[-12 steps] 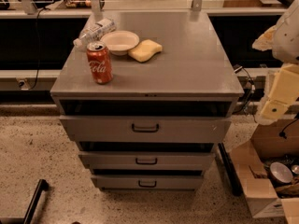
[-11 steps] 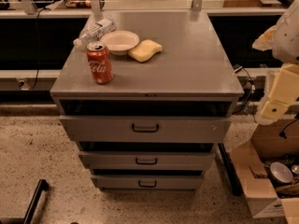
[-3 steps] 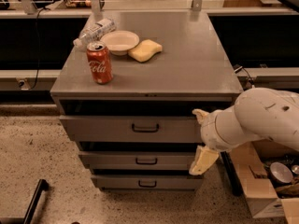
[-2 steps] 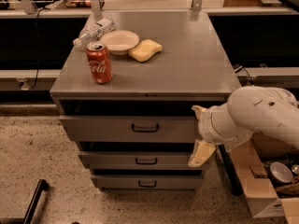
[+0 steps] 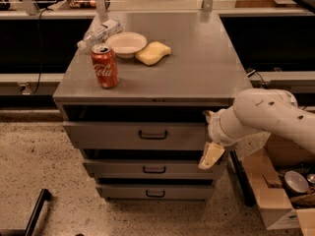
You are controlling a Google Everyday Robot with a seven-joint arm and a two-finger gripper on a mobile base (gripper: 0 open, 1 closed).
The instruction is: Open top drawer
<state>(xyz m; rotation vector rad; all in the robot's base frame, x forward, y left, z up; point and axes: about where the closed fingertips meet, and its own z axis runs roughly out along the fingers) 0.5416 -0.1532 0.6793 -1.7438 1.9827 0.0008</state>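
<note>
The top drawer (image 5: 108,134) is the widest grey front under the cabinet top, with a small dark bar handle (image 5: 153,135) at its middle. It sits pushed in, with a dark gap above it. My gripper (image 5: 209,134) is at the right end of this drawer front, well to the right of the handle. Its cream fingers (image 5: 211,155) are spread apart, one above and one below, and hold nothing. The white arm (image 5: 266,116) reaches in from the right.
Two narrower drawers (image 5: 154,169) sit below. On the cabinet top (image 5: 197,63) stand a red cola can (image 5: 104,66), a white bowl (image 5: 126,44), a yellow sponge (image 5: 153,53) and a lying plastic bottle (image 5: 98,33). A cardboard box (image 5: 275,195) is on the floor at the right.
The arm has swung in from the far right to the cabinet's front and the gripper has crept left to the top drawer's right end. The drawers have not moved.
</note>
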